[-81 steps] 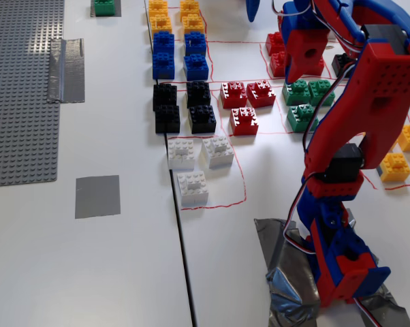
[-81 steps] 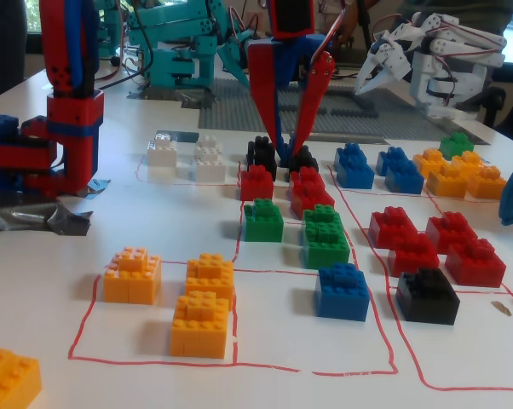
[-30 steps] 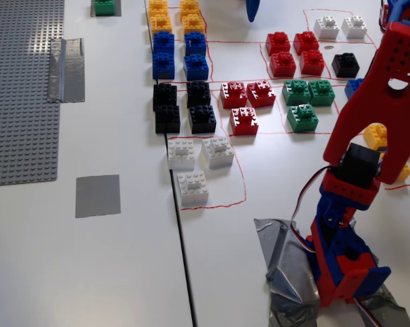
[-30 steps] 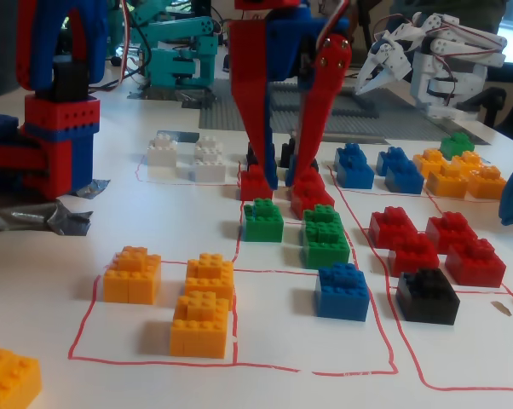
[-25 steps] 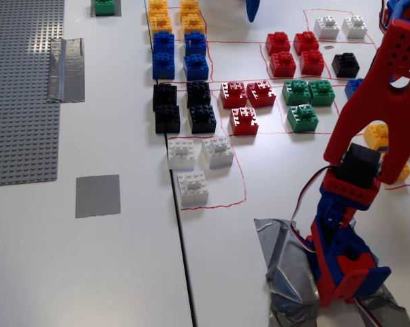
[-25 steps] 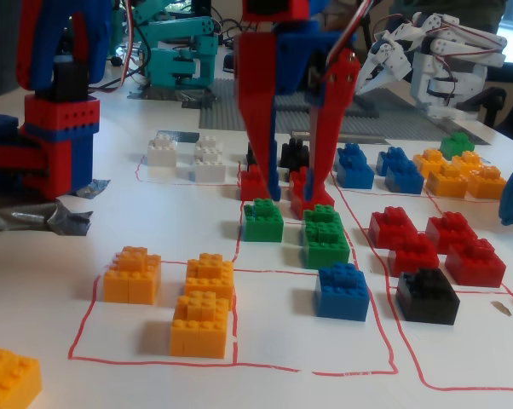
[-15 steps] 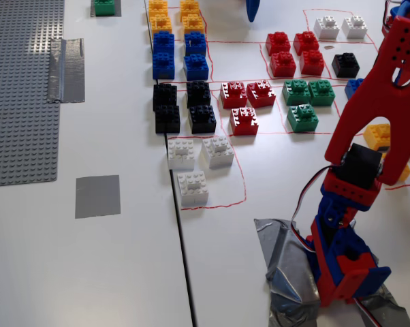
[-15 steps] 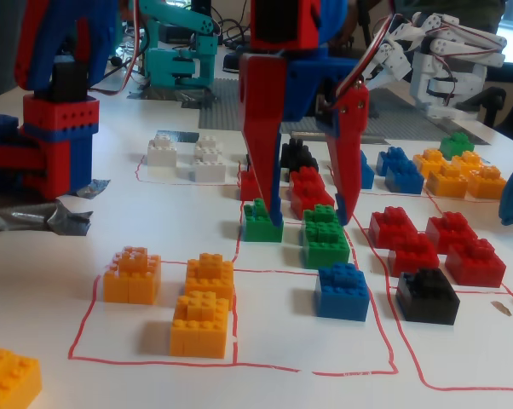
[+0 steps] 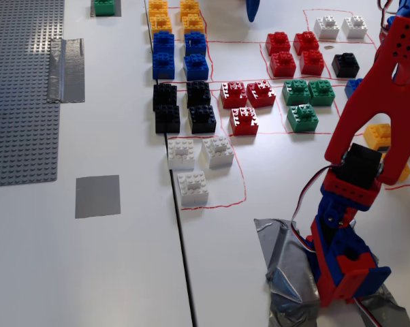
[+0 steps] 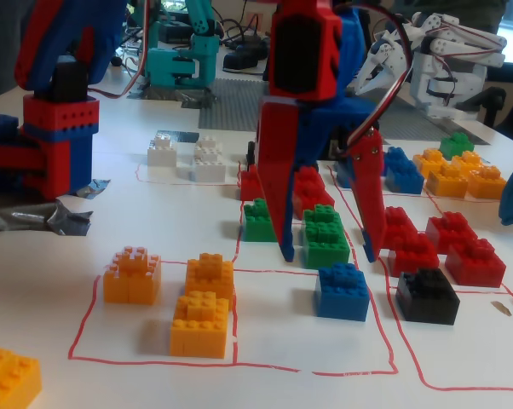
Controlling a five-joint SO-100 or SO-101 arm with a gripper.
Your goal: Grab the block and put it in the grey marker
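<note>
Blue block (image 10: 342, 291) is sitting untouched on the white table (image 10: 197, 375), gripper (image 10: 329, 254) hanging right behind it, jaws spread wide, gripping nothing.

Blue block (image 10: 342, 290) upright; grey marker (image 9: 97, 196) flat.

The red and blue hand (image 10: 329, 256) hangs over the white counter (image 10: 60, 281) with its two long fingers (image 10: 278, 200) spread wide apart and pointing down. Their tips stand just behind the blue block (image 10: 342, 290), which sits alone inside a red-lined box. Green bricks (image 10: 325, 239) lie between the fingers. Three orange bricks (image 10: 201, 322) fill the box to the left, and red bricks (image 10: 448, 247) with one black brick (image 10: 427, 296) sit on the right.
</note>
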